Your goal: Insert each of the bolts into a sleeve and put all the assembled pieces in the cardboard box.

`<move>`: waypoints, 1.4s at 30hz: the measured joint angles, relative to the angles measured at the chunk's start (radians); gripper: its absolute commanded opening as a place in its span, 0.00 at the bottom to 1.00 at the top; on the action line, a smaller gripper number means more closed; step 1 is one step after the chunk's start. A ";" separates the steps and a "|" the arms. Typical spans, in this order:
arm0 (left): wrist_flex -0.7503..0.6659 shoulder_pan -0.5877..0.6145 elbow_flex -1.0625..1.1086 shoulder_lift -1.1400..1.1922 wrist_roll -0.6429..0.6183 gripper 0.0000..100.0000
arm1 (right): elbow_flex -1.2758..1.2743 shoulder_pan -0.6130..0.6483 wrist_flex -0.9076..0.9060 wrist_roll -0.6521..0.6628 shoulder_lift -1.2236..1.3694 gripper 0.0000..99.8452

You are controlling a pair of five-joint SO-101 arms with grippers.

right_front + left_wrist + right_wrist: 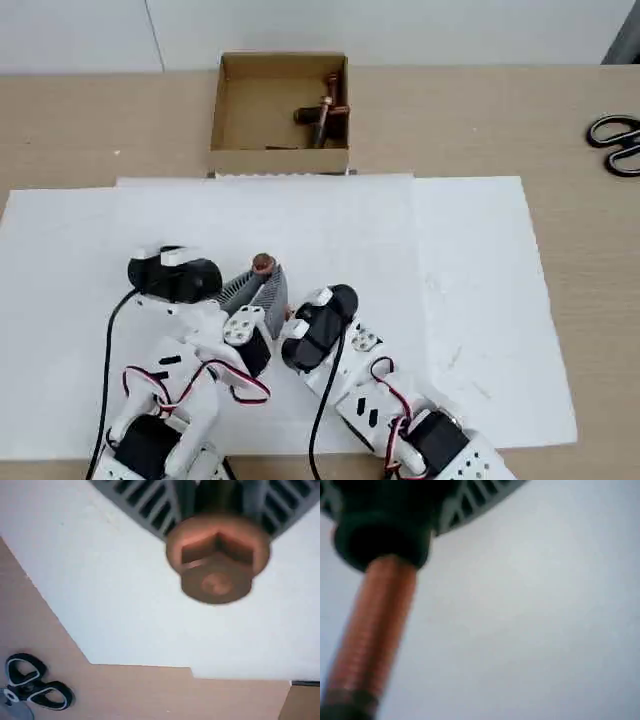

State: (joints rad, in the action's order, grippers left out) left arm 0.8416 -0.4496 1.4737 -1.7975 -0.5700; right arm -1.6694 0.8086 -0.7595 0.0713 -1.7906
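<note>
- Bolt [263, 263]: on the arms' side of the cardboard box [230, 100]; left gripper [260, 280] fingers clamped on its shank, steadying it.
- Sleeve [380, 540]: right gripper [395, 510] fingers closed on it; thread showing, so likely part-inserted.
- Cardboard box holds assembled pieces [322, 112].

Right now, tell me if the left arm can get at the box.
Probably yes: only paper lies between it and the box. But its jaws grip a bolt that sits in the sleeve held by the right arm.
</note>
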 measured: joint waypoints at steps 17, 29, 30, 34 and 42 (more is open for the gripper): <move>0.130 -0.074 0.011 0.008 -0.017 0.00 | 0.005 -0.008 0.077 0.037 -0.002 0.00; 0.180 -0.155 0.021 -0.008 -0.008 0.03 | 0.005 -0.011 0.129 0.118 0.008 0.00; 0.170 -0.157 0.028 -0.008 0.002 0.06 | 0.005 -0.012 0.129 0.118 0.008 0.00; 0.169 -0.158 0.041 -0.009 0.038 0.29 | 0.005 -0.018 0.129 0.118 0.009 0.00; 0.169 -0.061 0.055 -0.009 0.091 0.33 | 0.000 -0.023 0.137 0.118 0.008 0.00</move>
State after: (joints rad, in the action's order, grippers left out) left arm 1.0104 -0.5109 1.5290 -1.8067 -0.4795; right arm -1.6694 0.7856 -0.6229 0.1895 -1.7829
